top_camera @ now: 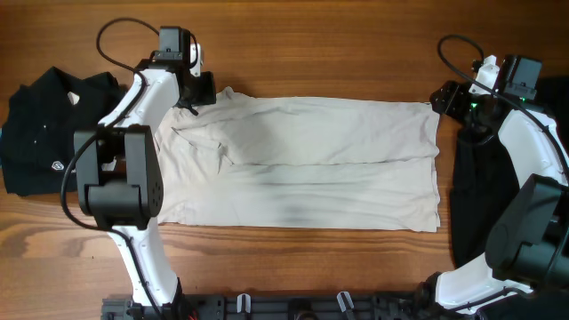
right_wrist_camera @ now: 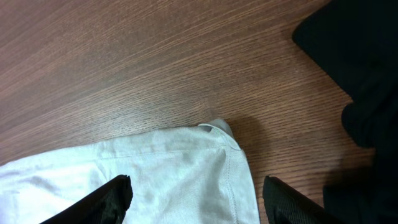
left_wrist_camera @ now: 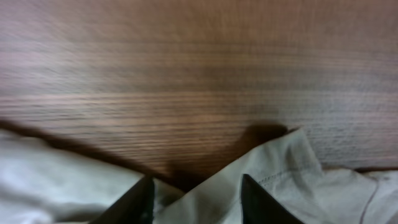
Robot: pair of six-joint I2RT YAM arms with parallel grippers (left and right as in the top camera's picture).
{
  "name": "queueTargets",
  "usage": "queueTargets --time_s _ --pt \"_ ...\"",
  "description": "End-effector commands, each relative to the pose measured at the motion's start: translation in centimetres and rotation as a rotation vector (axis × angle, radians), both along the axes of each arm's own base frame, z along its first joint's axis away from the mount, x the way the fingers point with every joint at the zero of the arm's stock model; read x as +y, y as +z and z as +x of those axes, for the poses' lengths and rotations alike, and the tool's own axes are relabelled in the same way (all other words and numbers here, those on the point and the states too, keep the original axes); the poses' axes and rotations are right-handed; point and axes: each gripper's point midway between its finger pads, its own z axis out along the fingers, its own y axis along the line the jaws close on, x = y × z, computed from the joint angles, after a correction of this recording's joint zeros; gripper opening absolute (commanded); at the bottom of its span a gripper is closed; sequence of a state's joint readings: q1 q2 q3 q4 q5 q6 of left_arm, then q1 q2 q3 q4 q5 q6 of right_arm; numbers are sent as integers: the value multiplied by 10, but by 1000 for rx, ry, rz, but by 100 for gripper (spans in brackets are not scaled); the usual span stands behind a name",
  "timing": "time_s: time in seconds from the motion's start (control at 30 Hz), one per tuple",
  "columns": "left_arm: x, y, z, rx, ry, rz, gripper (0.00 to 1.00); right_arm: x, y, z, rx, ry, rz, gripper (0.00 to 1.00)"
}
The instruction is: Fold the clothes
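Cream T-shirt [top_camera: 302, 164] lies flat in the middle of the bench [top_camera: 311, 36]: a long rectangle running left to right, one soft fold line along its length, rumpled at the left end, stitched hem at the right.

Left tool [top_camera: 199, 92] at the far left corner, fingers [left_wrist_camera: 137, 204] spread, cloth loose between them.

Right tool [top_camera: 447, 96] at the far right corner, spread wide, pinching nothing.

Black garment with a small white logo [top_camera: 44, 133] at the left end; second black garment [top_camera: 476, 196] at the right.
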State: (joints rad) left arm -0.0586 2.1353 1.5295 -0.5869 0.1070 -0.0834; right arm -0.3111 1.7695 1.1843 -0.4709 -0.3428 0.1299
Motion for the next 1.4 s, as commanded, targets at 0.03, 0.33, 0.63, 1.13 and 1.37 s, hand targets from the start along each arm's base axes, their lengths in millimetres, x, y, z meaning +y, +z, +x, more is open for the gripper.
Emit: queueTargets --time_s 0.03,0.33,0.63,1.13,1.37 --pt "-9 -10 -5 32 -22 -61 18 -3 -1 -2 6 -19 -1 73" --pt "-3 37 12 -86 -7 -28 4 -6 5 8 -45 -18 -19 72" --pt "6 64 5 -104 17 14 4 -13 -37 18 -5 -21 -25 73" --pt "7 88 -13 -92 16 14 4 -1 -89 25 31 20 58 41" --pt "7 88 -12 -95 16 15 4 18 -84 23 4 125 121 33"
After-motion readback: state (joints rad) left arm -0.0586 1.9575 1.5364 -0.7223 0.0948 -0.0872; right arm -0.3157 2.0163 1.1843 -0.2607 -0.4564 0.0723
